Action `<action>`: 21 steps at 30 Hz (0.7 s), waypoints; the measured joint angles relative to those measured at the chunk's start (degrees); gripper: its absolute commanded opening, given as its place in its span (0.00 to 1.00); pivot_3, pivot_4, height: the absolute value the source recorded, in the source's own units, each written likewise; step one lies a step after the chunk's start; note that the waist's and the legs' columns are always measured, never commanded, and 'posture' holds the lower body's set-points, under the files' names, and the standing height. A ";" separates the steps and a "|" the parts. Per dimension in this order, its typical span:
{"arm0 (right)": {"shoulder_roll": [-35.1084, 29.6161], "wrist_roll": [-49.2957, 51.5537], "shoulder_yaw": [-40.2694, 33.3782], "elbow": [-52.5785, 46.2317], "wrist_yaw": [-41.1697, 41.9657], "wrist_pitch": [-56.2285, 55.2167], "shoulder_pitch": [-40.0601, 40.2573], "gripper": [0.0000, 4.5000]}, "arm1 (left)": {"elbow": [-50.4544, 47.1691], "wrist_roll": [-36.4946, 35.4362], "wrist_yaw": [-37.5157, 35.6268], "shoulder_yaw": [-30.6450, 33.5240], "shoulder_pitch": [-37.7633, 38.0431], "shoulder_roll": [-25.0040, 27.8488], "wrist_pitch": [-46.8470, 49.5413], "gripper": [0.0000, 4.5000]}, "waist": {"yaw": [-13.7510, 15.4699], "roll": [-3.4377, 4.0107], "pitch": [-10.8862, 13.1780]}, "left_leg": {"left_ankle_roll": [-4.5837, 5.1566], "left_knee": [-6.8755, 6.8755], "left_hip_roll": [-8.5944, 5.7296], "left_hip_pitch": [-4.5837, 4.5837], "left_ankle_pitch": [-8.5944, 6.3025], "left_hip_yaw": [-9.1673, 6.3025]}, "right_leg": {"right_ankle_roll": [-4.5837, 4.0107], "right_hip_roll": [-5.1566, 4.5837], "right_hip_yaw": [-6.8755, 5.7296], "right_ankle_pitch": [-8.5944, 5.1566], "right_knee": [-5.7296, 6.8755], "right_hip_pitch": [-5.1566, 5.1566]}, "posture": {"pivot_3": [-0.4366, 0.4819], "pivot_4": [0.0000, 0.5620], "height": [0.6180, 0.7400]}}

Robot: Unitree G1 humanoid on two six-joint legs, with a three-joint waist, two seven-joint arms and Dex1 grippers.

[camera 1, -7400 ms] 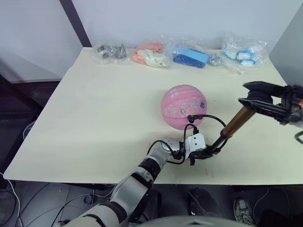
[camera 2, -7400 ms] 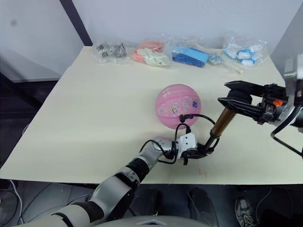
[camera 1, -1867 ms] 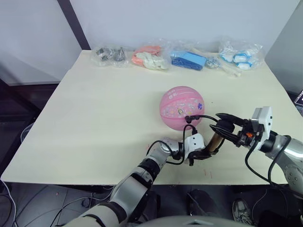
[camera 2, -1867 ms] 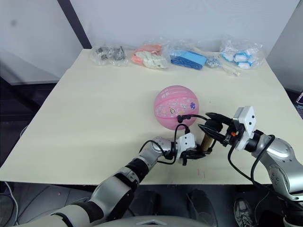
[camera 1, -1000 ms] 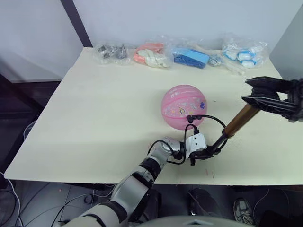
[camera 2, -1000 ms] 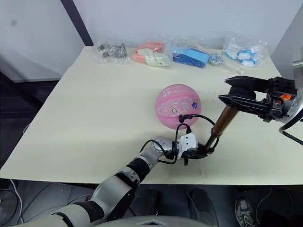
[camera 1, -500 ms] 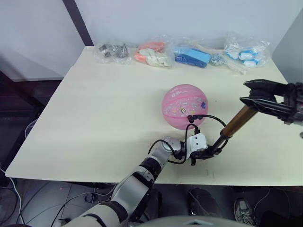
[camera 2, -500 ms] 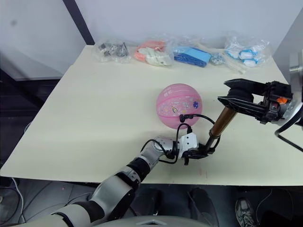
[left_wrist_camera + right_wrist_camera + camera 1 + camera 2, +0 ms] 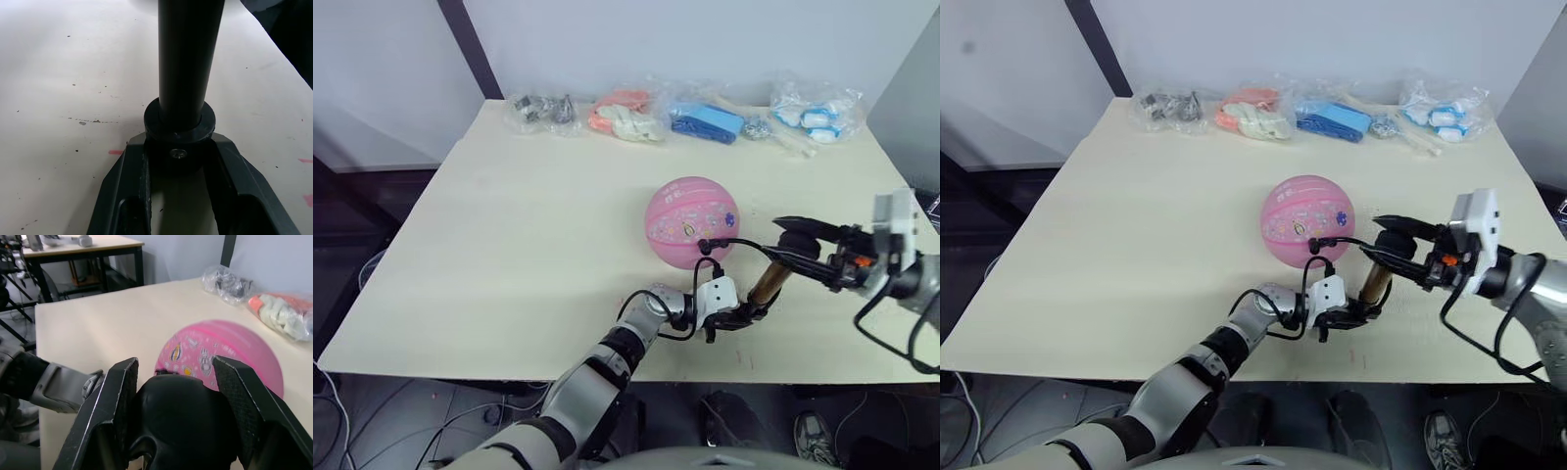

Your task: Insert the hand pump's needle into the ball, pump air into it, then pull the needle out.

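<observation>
The pink ball [image 9: 690,220] rests right of the table's centre. A black fitting [image 9: 703,245] sits against its near side; the needle itself is hidden. From it a thin black hose [image 9: 744,245] loops to the hand pump [image 9: 769,284], which stands tilted near the front edge. My left gripper [image 9: 739,315] is shut on the pump's black bottom cap [image 9: 180,132]. My right gripper [image 9: 798,245] is shut on the black handle [image 9: 181,416] at the pump's top, just right of the ball [image 9: 230,347].
Several clear bags line the table's far edge: dark parts [image 9: 540,110], orange and white items [image 9: 626,115], blue items [image 9: 710,119], white and blue items [image 9: 813,113]. The table's front edge [image 9: 607,367] lies just below my left gripper.
My right gripper has come down and left with the handle, from high on the right to beside the ball, and the pump now looks much shorter. The left gripper and ball stay put.
</observation>
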 measured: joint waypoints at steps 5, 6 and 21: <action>4.09 -6.23 4.06 3.28 -1.02 -5.16 1.61 0.45 | -0.03 -0.01 0.06 0.07 0.32 0.32 0.03 0.24 | -0.58 -0.06 -0.07 | 0.00 -0.07 0.01 0.27 0.00 -0.01 | 0.15 0.00 0.00 -0.09 -0.04 0.22 | 0.48 0.27 0.97; 4.88 -7.15 4.78 4.07 -1.21 -5.99 1.92 0.45 | -0.03 -0.02 0.06 0.09 0.34 0.32 0.03 0.24 | -0.60 -0.06 -0.07 | 0.00 -0.07 0.02 0.27 0.00 -0.01 | 0.15 0.00 0.00 -0.09 -0.04 0.22 | 0.48 0.27 0.97; -3.63 3.70 -2.52 2.29 -0.36 6.50 -1.22 0.45 | -0.95 -0.11 -0.32 0.04 0.38 0.23 0.15 0.24 | -0.56 0.36 0.25 | 0.00 -0.05 -0.01 0.02 0.00 -0.04 | -0.01 -0.07 0.01 0.01 -0.10 0.09 | 0.48 0.27 0.97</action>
